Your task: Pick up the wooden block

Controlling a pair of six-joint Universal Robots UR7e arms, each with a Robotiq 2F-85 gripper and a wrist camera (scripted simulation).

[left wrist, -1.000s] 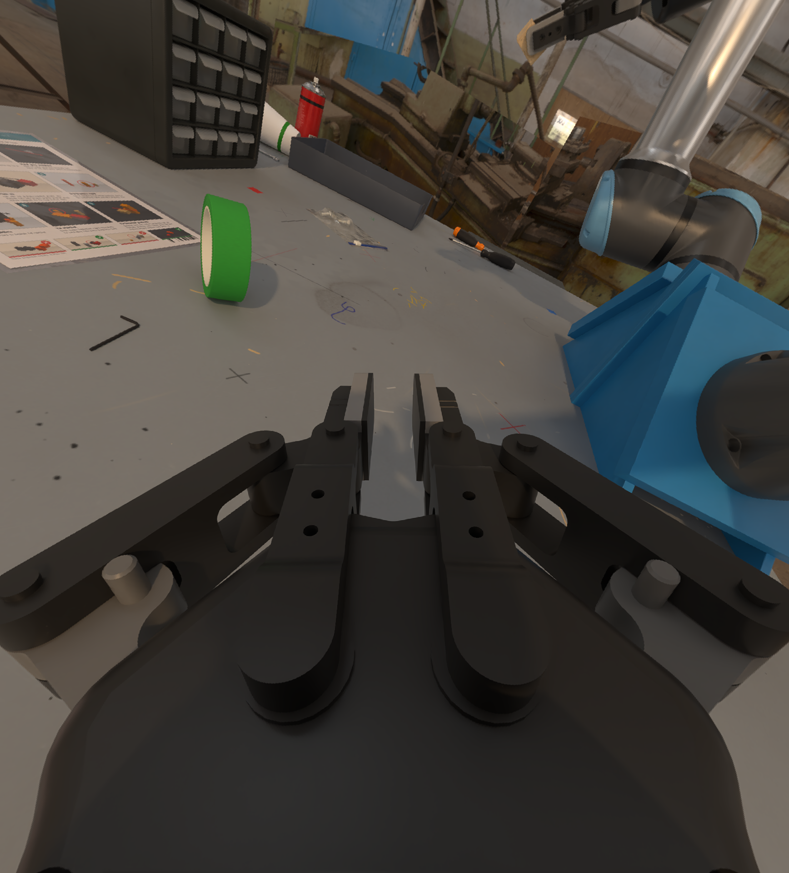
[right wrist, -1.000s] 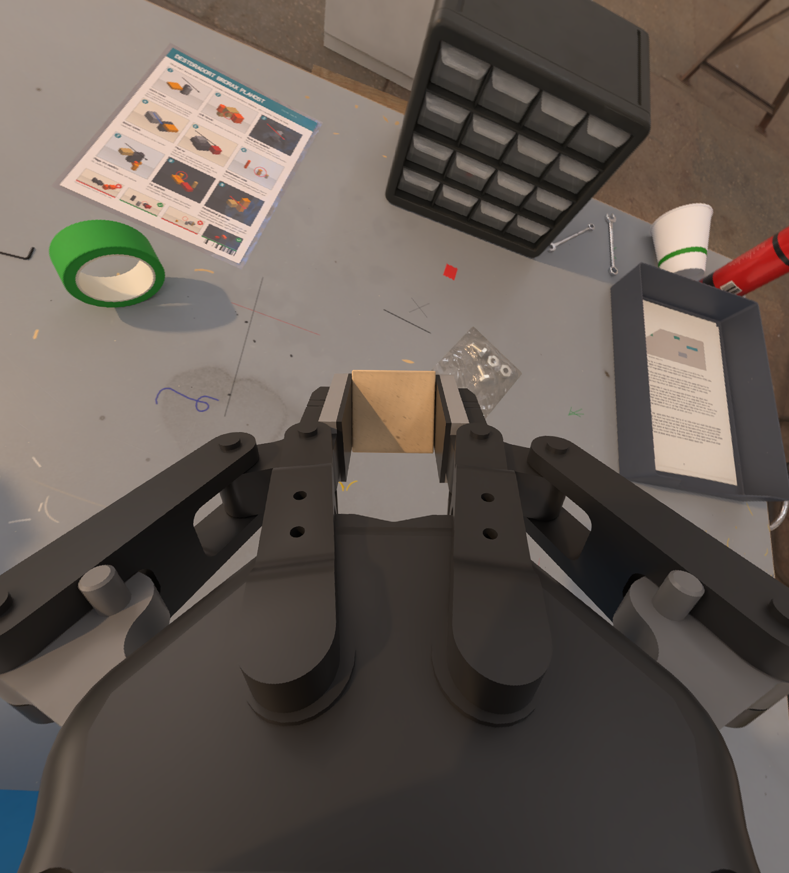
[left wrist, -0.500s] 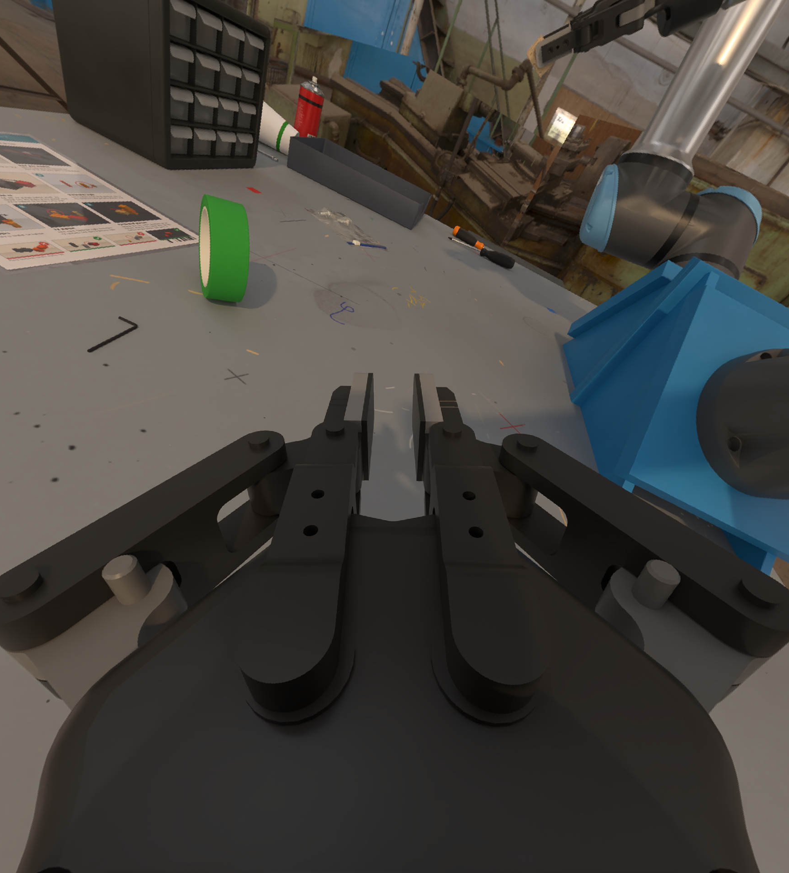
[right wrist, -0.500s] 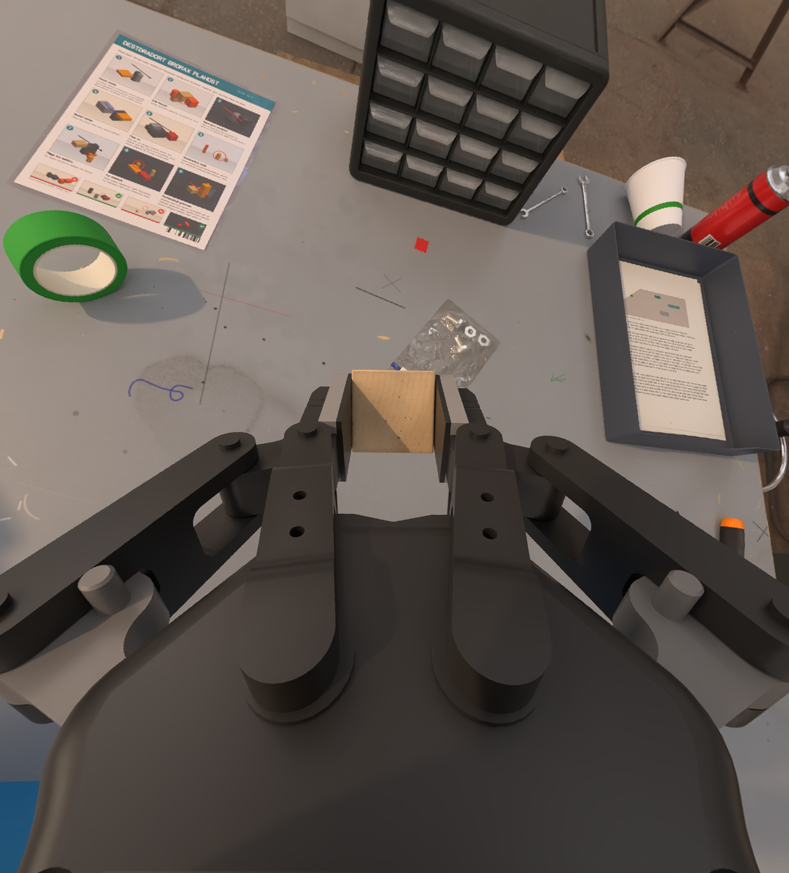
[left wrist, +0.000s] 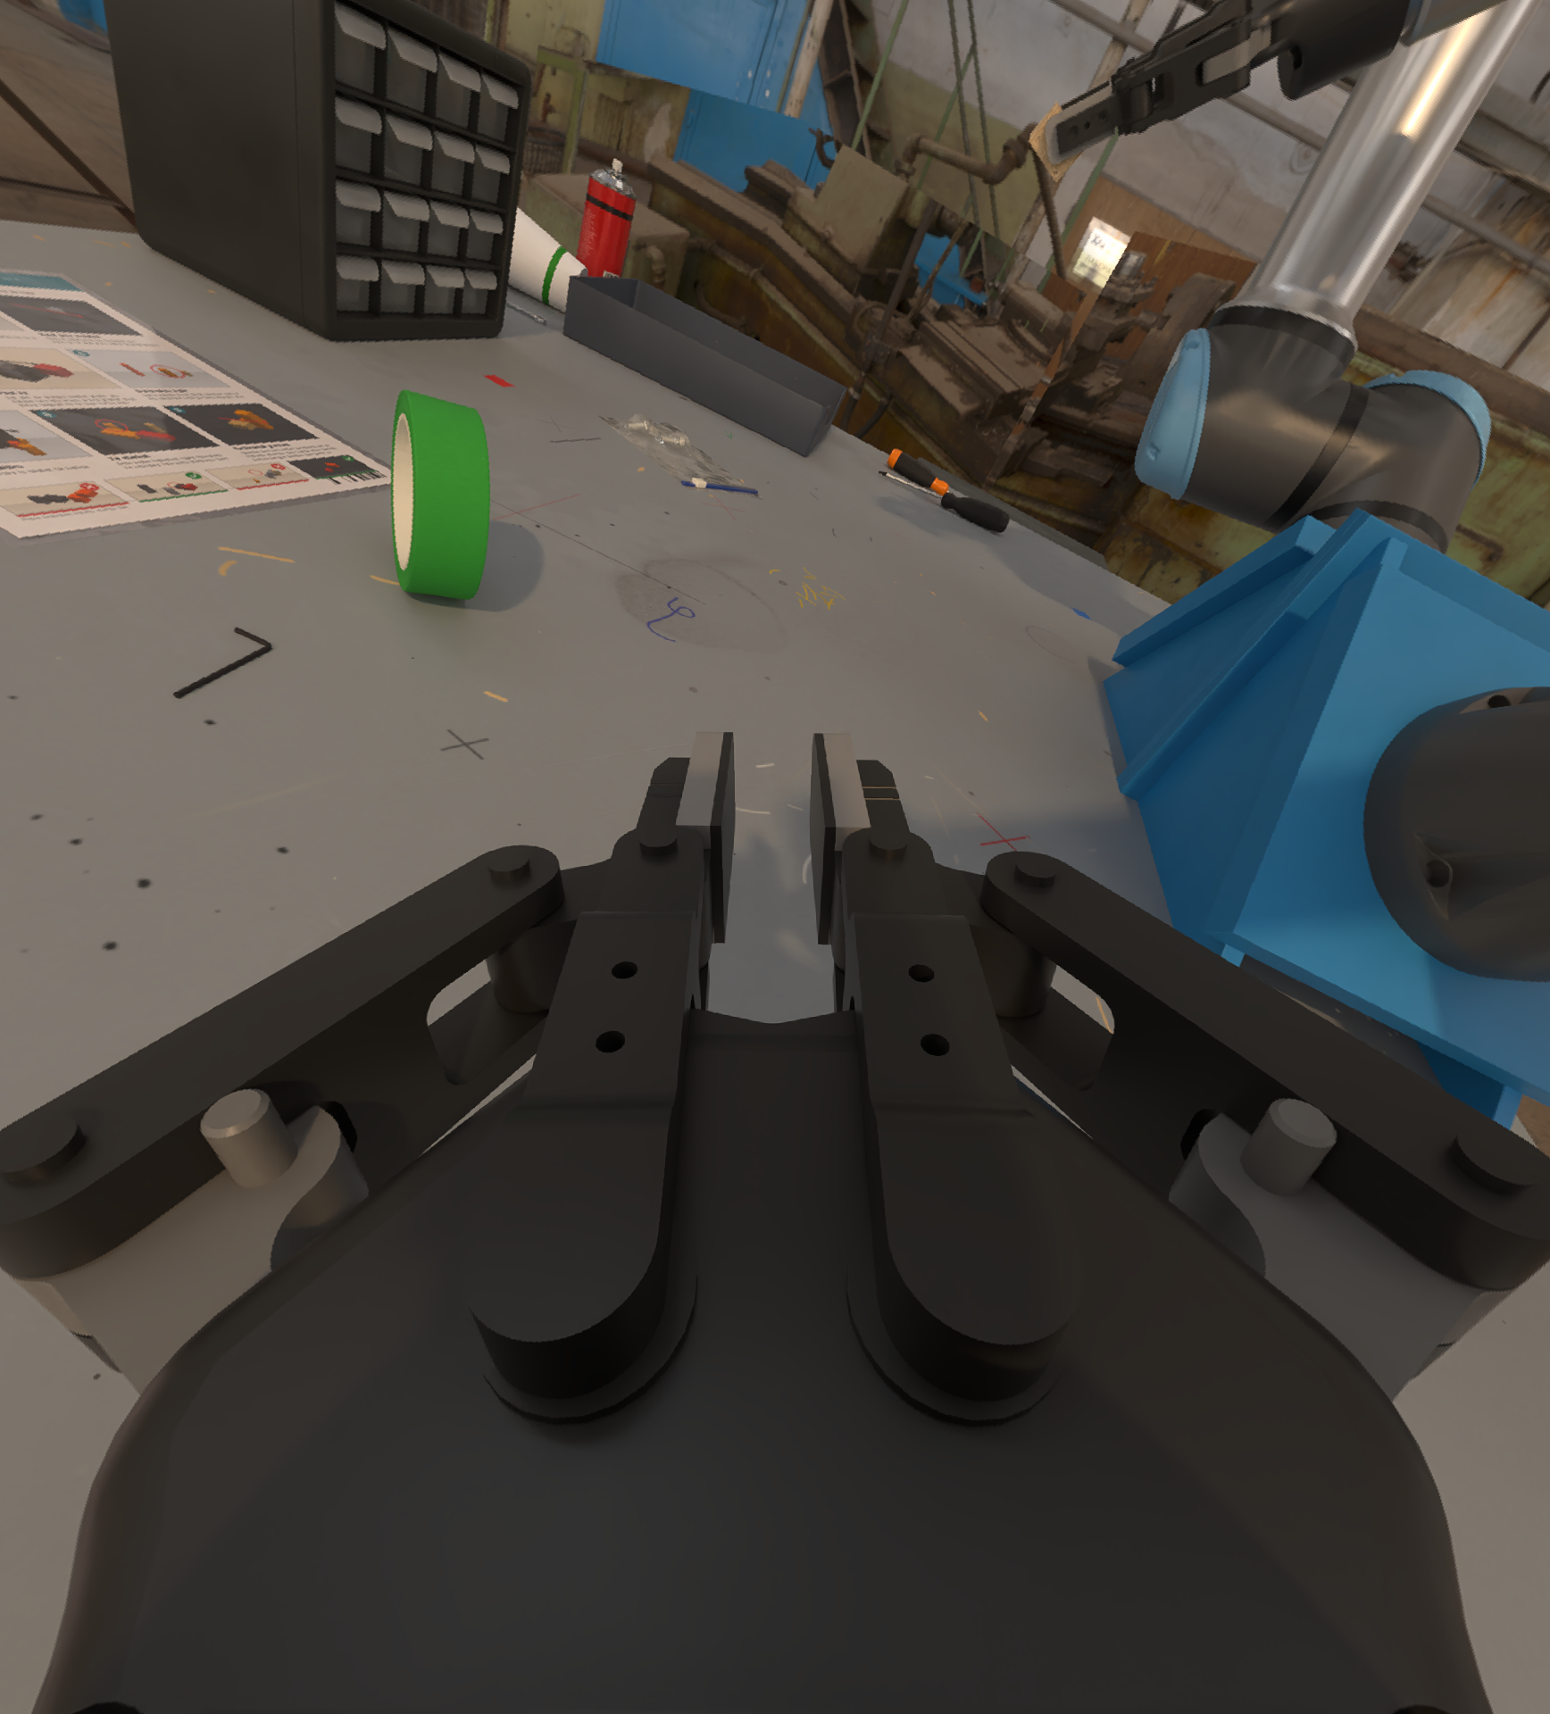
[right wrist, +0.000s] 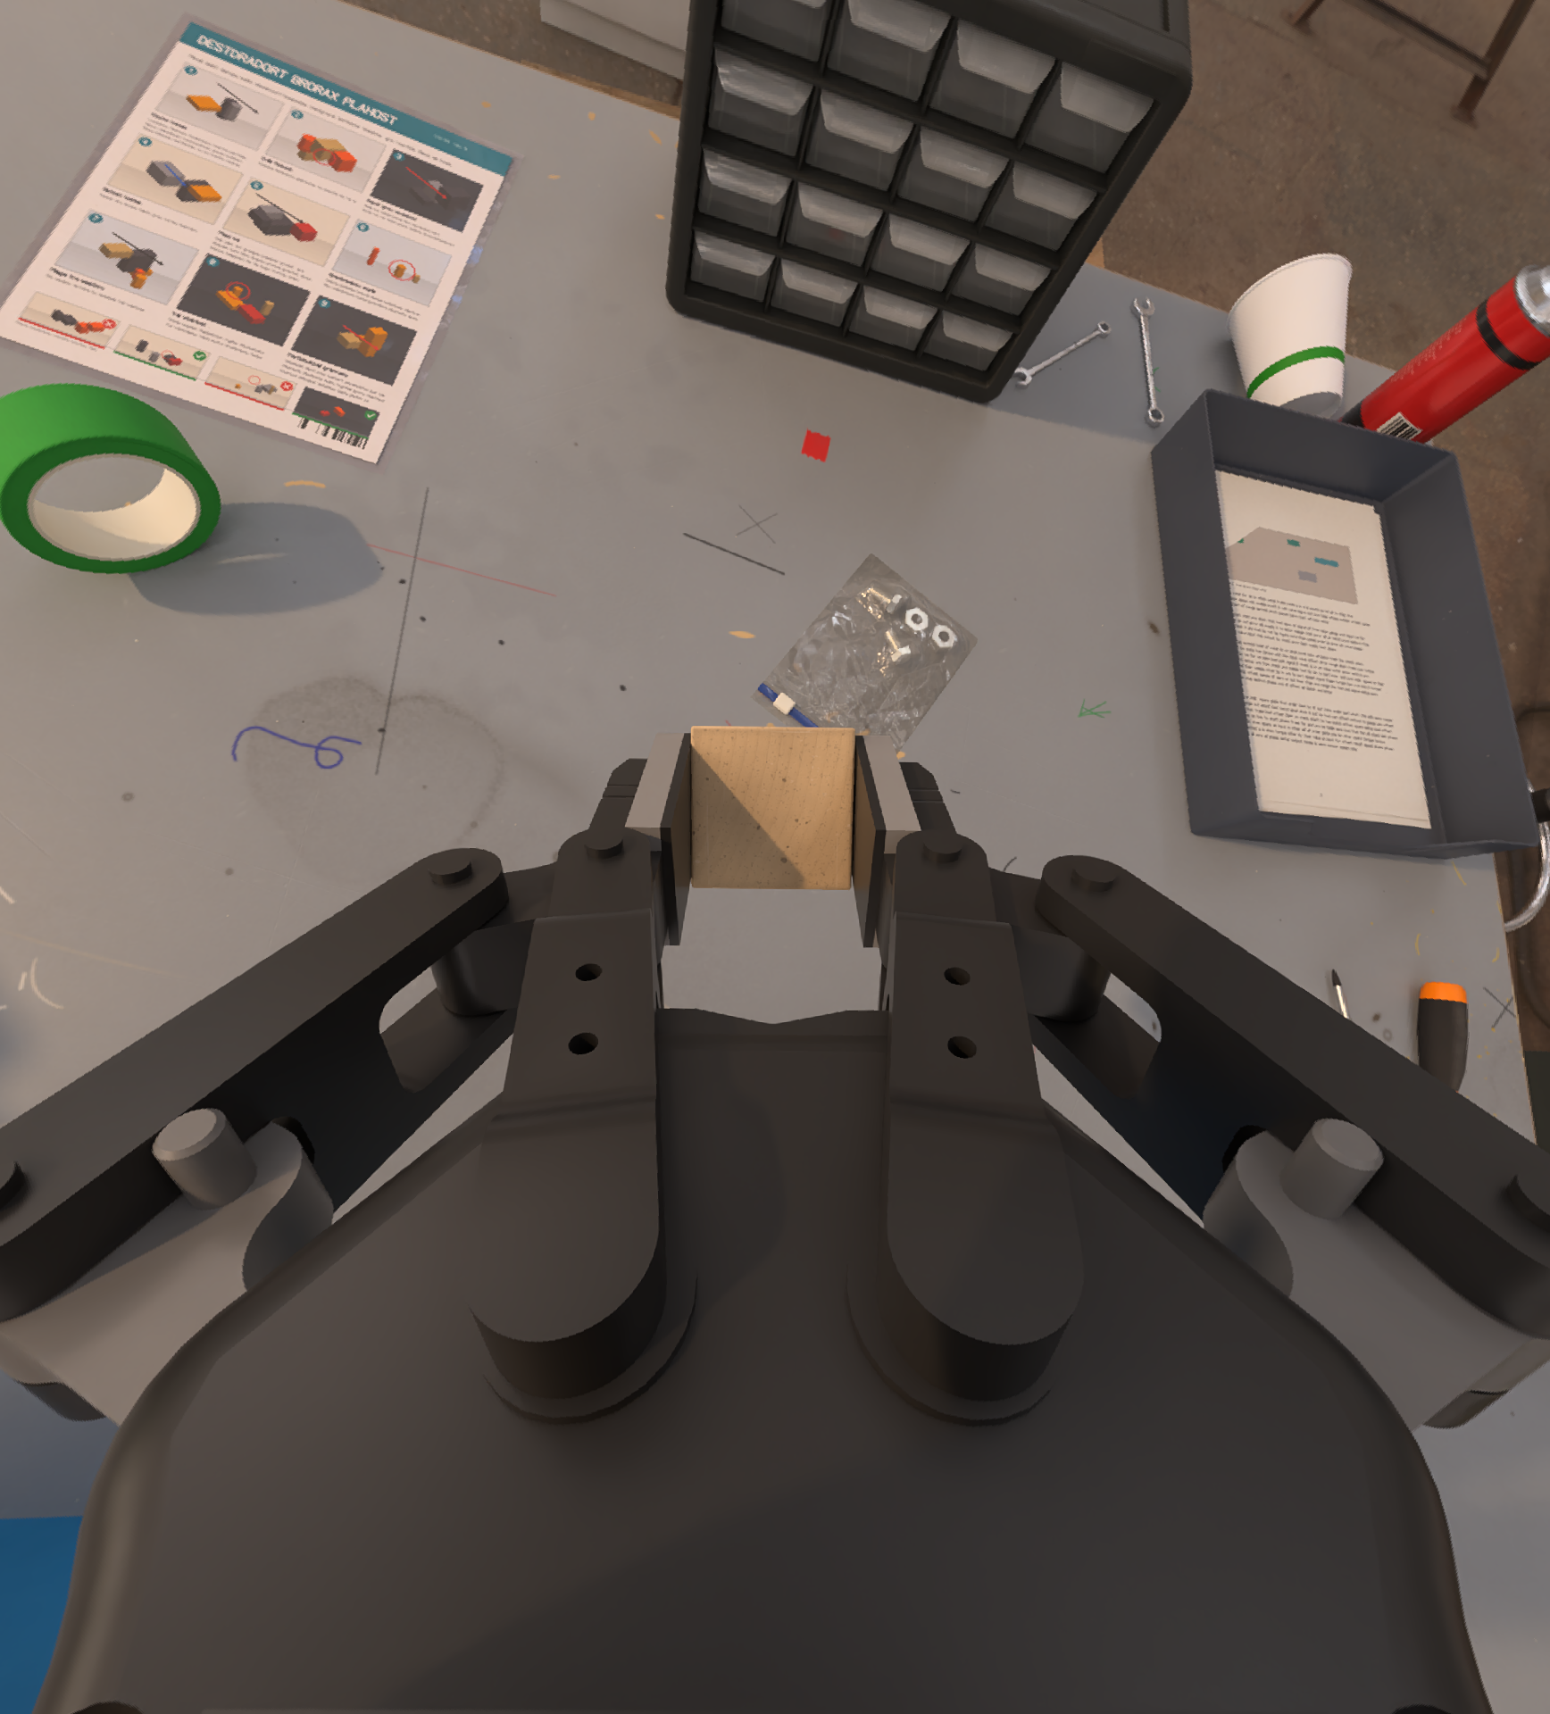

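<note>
the wooden block [right wrist: 771, 807] is clamped between the right gripper [right wrist: 771, 816] pads, raised clear of the table [right wrist: 567, 649], a bag of nuts [right wrist: 873, 649] at 1 o'clock; the pickup is judged essentially done. the left gripper [left wrist: 771, 788] is narrowly parted, empty.

Wooden block [right wrist: 771, 807]: one is counted, between the fingers of the right gripper [right wrist: 771, 816].
Grippers: two are counted; the left gripper [left wrist: 771, 784] is seen with a narrow gap and nothing in it.
Green tape roll [right wrist: 94, 478]: one, far left.
Drawer cabinet [right wrist: 920, 176]: one, far centre.
Instruction sheet [right wrist: 256, 232]: one, far left.
Grey tray [right wrist: 1337, 631]: one, right, with one printed page in it.
Paper cup [right wrist: 1295, 329]: one.
Red spray can [right wrist: 1476, 357]: one.
Spanners [right wrist: 1147, 362]: two, far right.
Bag of hardware [right wrist: 873, 649]: one.
Screwdriver [right wrist: 1439, 1029]: one, near right.
Hex key [left wrist: 224, 663]: one.
</note>
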